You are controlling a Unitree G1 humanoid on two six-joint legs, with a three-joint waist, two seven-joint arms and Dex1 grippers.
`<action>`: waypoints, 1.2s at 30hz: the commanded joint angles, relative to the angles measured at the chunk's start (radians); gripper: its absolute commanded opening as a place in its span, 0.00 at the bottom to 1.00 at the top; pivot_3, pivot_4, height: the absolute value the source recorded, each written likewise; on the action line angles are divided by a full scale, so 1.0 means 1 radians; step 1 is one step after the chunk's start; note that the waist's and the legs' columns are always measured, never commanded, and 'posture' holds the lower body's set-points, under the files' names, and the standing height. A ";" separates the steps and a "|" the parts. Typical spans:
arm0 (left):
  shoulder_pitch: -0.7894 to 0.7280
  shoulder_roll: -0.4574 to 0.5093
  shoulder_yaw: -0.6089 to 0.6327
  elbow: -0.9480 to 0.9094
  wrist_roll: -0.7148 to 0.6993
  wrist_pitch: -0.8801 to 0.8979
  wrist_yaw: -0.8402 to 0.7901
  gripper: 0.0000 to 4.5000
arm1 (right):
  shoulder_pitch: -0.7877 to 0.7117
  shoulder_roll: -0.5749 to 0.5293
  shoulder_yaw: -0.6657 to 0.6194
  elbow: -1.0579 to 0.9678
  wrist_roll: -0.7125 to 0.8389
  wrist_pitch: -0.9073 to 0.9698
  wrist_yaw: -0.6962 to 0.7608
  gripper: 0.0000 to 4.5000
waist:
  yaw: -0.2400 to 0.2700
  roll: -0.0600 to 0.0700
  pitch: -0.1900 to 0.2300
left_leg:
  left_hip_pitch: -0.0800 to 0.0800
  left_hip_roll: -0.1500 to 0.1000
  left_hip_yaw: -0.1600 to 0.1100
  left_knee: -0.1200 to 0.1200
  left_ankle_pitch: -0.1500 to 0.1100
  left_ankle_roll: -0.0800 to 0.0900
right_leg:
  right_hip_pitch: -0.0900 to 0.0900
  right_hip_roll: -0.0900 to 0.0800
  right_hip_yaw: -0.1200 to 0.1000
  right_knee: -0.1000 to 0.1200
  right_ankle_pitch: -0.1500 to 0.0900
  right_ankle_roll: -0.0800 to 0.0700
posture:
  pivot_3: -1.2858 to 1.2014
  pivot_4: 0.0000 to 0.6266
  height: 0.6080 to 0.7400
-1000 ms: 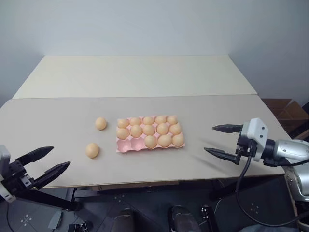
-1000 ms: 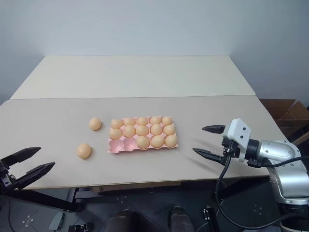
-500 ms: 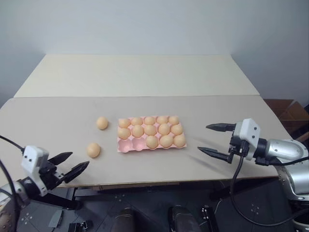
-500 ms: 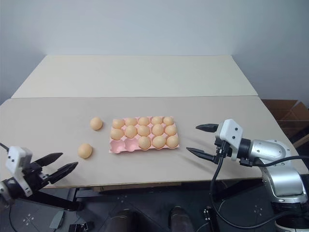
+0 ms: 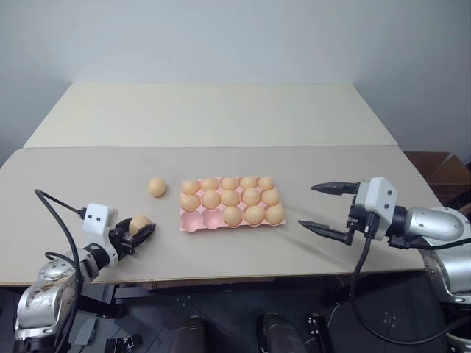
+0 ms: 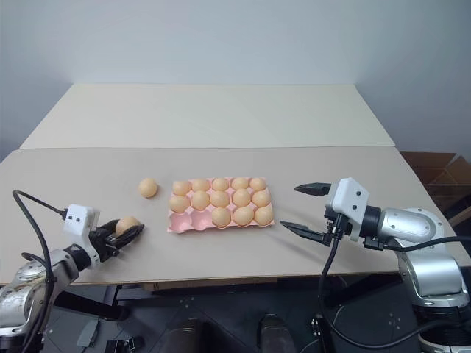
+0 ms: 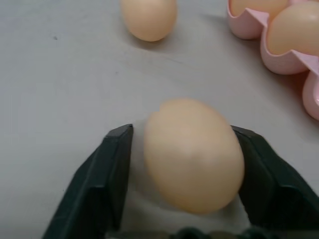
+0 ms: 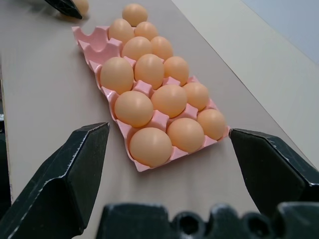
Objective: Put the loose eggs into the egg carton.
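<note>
Our carton holds thirteen eggs, two cups empty; left gripper straddles an egg without clamping; right gripper gapes wide.

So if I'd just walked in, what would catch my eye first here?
Probably the pink carton in the middle of the table, packed with eggs except for two bare cups at its near left corner. Next, the left gripper near the table's front edge, its black fingers either side of a loose egg, with another egg lying beside the carton. The right gripper hangs open to the carton's right.
</note>
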 commanded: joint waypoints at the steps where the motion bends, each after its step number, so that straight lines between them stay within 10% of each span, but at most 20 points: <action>1: 0.003 0.011 -0.009 -0.015 0.019 -0.037 -0.015 0.44 | 0.001 -0.010 -0.026 -0.035 0.007 -0.021 -0.024 1.00 | 0.000 0.000 0.000 | 0.000 0.000 0.000 0.000 0.000 0.000 | 0.000 0.000 0.000 0.000 0.000 0.000 | 0.52 0.24 1.00; 20: -0.300 -0.007 -0.354 -0.068 0.007 -0.094 -0.281 0.44 | 0.035 0.000 0.004 -0.092 0.006 -0.004 -0.104 1.00 | 0.008 0.000 0.000 | -0.002 -0.002 -0.001 0.000 0.000 0.000 | 0.000 0.000 0.000 -0.002 0.000 0.001 | 0.52 0.24 1.00; 28: -0.335 0.011 -0.363 -0.050 0.042 -0.127 -0.299 0.96 | 0.064 -0.008 -0.018 -0.127 0.016 0.010 -0.133 1.00 | 0.006 0.000 0.000 | -0.002 -0.001 -0.001 0.000 0.000 0.000 | 0.000 0.001 0.000 -0.001 0.000 0.002 | 0.52 0.24 1.00; 36: -0.246 0.117 -0.076 -0.103 -0.038 -0.137 -0.301 1.00 | 0.066 -0.012 -0.016 -0.131 0.029 0.012 -0.128 1.00 | -0.002 0.000 0.000 | -0.002 -0.001 -0.001 0.000 0.000 0.000 | 0.000 0.001 0.000 -0.001 0.000 0.001 | 0.52 0.24 1.00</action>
